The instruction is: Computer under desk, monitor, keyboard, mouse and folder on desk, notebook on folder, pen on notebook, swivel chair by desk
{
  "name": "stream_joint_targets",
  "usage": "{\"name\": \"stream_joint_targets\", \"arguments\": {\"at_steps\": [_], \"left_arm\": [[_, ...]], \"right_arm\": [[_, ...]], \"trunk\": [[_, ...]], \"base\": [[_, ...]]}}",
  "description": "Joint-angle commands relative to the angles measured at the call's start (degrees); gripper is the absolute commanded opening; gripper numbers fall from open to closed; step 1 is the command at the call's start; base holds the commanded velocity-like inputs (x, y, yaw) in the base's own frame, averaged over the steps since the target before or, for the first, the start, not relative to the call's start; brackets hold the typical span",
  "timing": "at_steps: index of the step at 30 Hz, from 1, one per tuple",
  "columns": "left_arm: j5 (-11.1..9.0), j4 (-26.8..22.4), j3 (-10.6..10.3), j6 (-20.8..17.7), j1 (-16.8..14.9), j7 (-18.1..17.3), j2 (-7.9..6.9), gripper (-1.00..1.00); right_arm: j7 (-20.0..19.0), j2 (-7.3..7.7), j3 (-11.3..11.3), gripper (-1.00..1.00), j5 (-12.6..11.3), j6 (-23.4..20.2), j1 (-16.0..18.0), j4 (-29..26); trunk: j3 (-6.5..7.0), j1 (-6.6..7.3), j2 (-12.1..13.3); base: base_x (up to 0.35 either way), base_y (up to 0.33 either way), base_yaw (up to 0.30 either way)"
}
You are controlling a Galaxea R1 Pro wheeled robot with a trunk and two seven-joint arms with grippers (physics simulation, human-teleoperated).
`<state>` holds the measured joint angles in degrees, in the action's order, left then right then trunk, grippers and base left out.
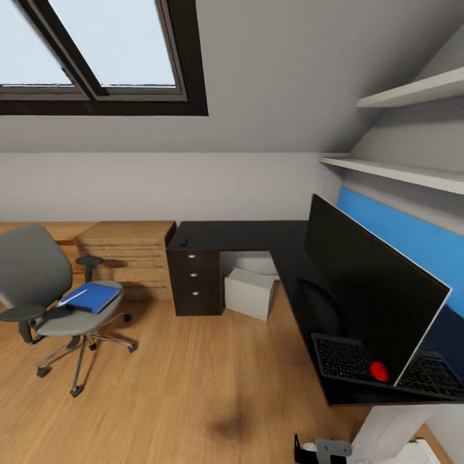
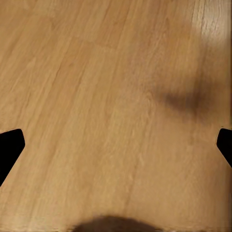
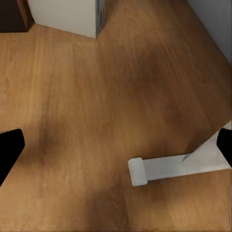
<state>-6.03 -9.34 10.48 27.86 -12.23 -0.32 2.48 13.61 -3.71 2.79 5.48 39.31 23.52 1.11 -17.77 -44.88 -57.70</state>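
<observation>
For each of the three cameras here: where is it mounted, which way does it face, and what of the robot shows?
Head view: high on the robot, looking down over the desk, monitor and swivel chair; a grey robot part at the lower edge.
Left wrist view: on the left arm, facing the wood floor; left hand fingertips at both edges, spread.
Right wrist view: facing floor, the computer and a white desk leg; right hand spread.
Shared: computer in head and right wrist views.

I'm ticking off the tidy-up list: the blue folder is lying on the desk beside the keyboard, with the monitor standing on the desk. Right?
Not quite. In the head view the blue folder lies on the swivel chair seat, not on the desk. The monitor does stand on the desk, by the keyboard.
</observation>
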Motion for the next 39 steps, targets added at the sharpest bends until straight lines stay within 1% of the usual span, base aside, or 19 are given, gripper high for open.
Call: {"name": "stream_joint_targets", "arguments": {"at_steps": [1, 20, 34, 39], "left_arm": [[-0.59, 0.03, -0.20, 0.18, -0.03, -0.03, 0.03, 1.00], [-0.57, 0.03, -0.20, 0.11, -0.04, -0.03, 0.06, 1.00], [-0.51, 0.03, -0.29, 0.00, -0.02, -0.03, 0.00, 1.00], [-0.55, 0.03, -0.27, 0.00, -0.06, -0.03, -0.02, 1.00]], "right_arm": [[0.36, -0.03, 0.29, 1.00, 0.59, 0.16, 0.07, 0.12], [0.36, -0.12, 0.28, 1.00, 0.57, 0.24, 0.08, 0.12], [0.36, -0.15, 0.24, 1.00, 0.56, 0.00, 0.06, 0.12], [0.36, -0.15, 0.27, 1.00, 0.54, -0.02, 0.09, 0.12]], "trunk": [[-0.07, 0.02, -0.05], [-0.07, 0.02, -0.05], [-0.07, 0.02, -0.05], [-0.07, 0.02, -0.05]], "base": [[-0.233, -0.252, 0.000], [-0.207, -0.268, 0.000], [-0.023, -0.327, 0.000], [0.000, -0.246, 0.000]]}}
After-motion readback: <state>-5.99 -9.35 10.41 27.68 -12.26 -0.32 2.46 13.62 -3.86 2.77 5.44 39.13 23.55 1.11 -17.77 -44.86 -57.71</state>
